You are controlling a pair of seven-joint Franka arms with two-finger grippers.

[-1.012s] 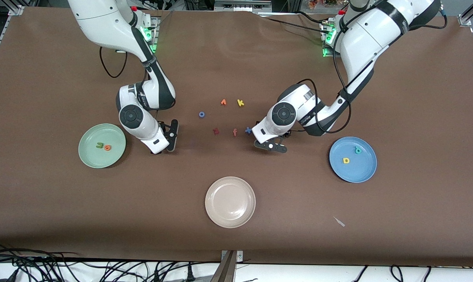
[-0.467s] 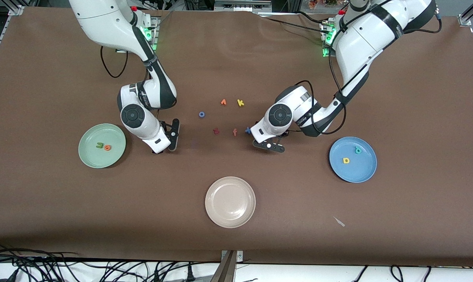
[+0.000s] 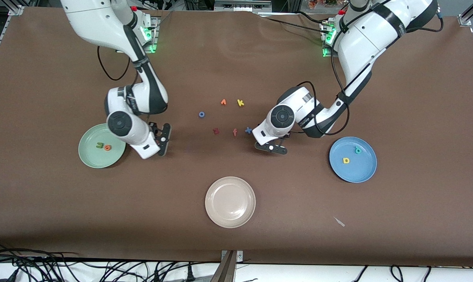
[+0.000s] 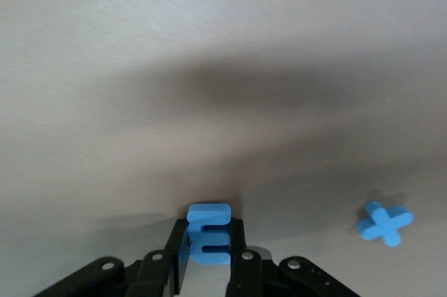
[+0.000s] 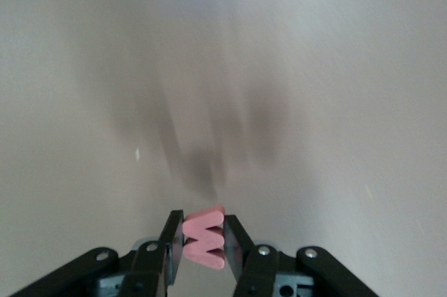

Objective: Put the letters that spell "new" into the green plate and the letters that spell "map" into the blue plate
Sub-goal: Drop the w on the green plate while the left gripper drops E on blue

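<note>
Bare table around cream plate; loose letters mid-table.

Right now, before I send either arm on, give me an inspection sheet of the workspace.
Surface: brown table.
Job's things: green plate holds olive n and orange e; blue plate holds teal p and yellow a.
Clutter: cream plate; six loose letters mid-table; small scrap.
Grippers: left gripper shut on blue m; right gripper shut on pink w, beside the green plate.
Cables: bundle along the table edge nearest the camera.
Surroundings: metal frames and equipment beyond the far edge; white floor and a metal post at the near edge.
</note>
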